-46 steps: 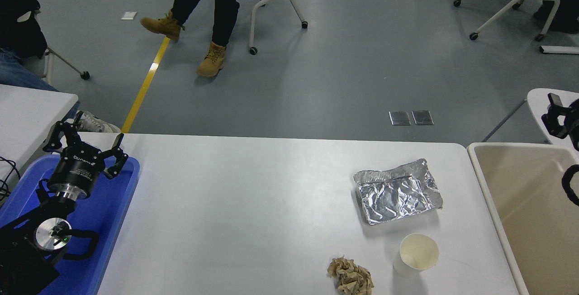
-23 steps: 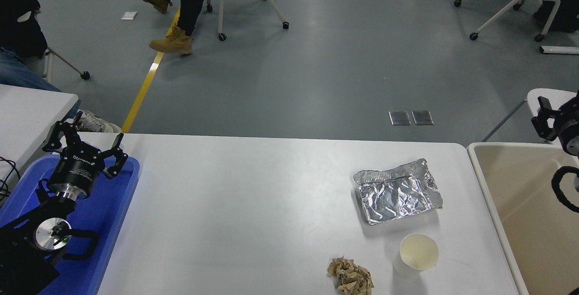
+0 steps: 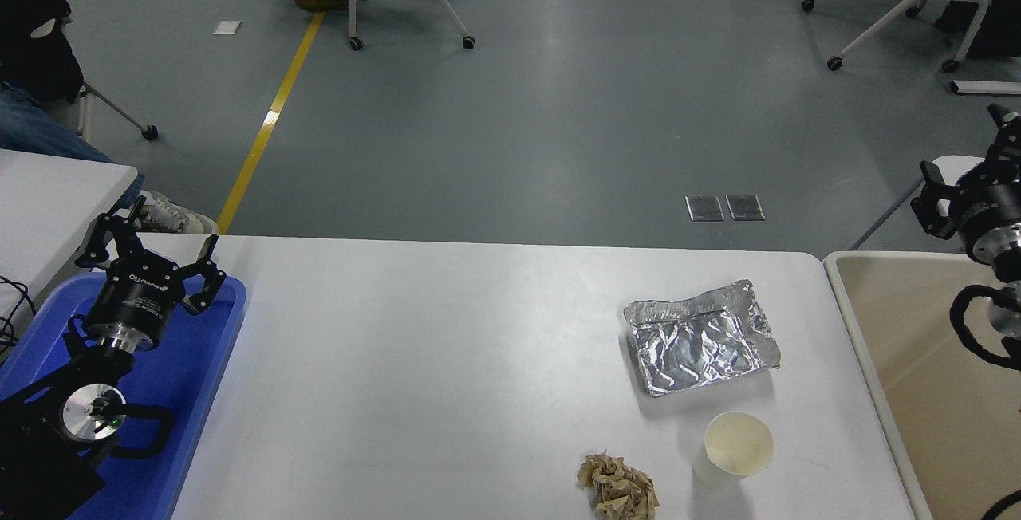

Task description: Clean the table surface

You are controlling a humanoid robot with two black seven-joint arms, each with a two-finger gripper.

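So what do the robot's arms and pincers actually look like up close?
Both are black. The left pincer has jointed black fingers on a round black body with pale lettering, then a silver ring and a silver disc with a small green light; a black cable loops beside it. The right pincer looks the same in black, with a silver ring and a black cable loop below.

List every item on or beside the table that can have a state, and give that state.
foil pouch: crumpled, lying flat.
paper cup: upright, empty.
brown paper wad: crumpled, lying loose.
beige bin: open; nothing seen inside.
blue tray: at the table's left end.
left gripper: open, over the blue tray.
right gripper: above the bin's far edge.
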